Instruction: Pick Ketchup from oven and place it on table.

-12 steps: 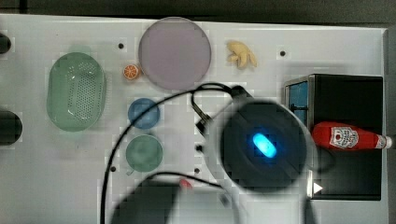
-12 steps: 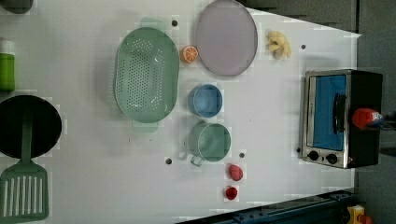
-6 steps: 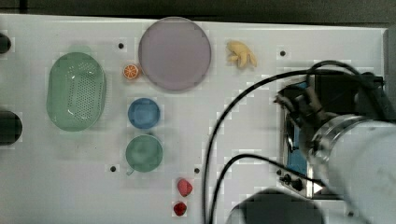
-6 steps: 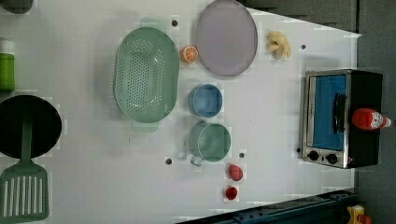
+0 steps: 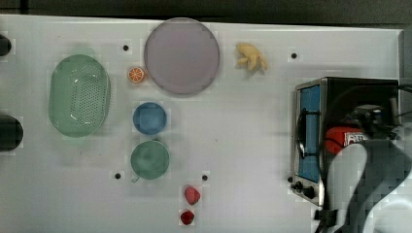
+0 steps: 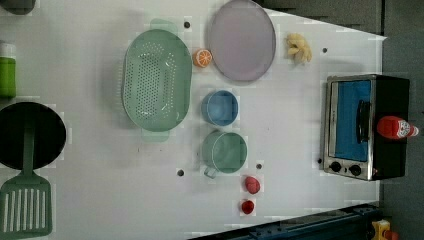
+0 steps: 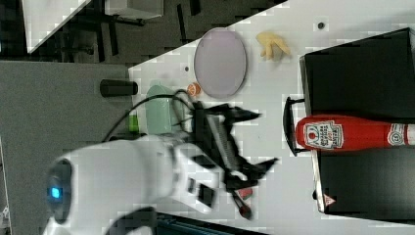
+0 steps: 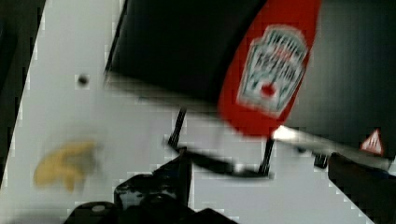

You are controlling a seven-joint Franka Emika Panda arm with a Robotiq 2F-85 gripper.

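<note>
Right now the pincer (image 7: 254, 139) is hanging wide open and holding nothing, its two dark fingers (image 7: 244, 115) spread apart in the right view. Ahead of it, apart from both fingers, the ketchup bottle (image 7: 350, 133) is lying on its side on top of the black toaster oven (image 7: 362, 73), its white label facing up and its cap pointing away from the pincer. In the wrist view the bottle (image 8: 271, 70) is sitting just beyond the oven's door handle (image 8: 219, 161), with the fingers well short of it. In the top view the robot arm (image 5: 369, 189) is reaching over the oven (image 5: 350, 92) and covering part of the bottle (image 5: 340, 138). On the white surface (image 5: 243, 145) behind the pincer, a lilac plate (image 7: 220, 62), an orange slice (image 7: 194, 88) and a green colander (image 7: 159, 115) are resting; off to one side a yellow piece (image 7: 272, 45) is lying near the oven's corner.
</note>
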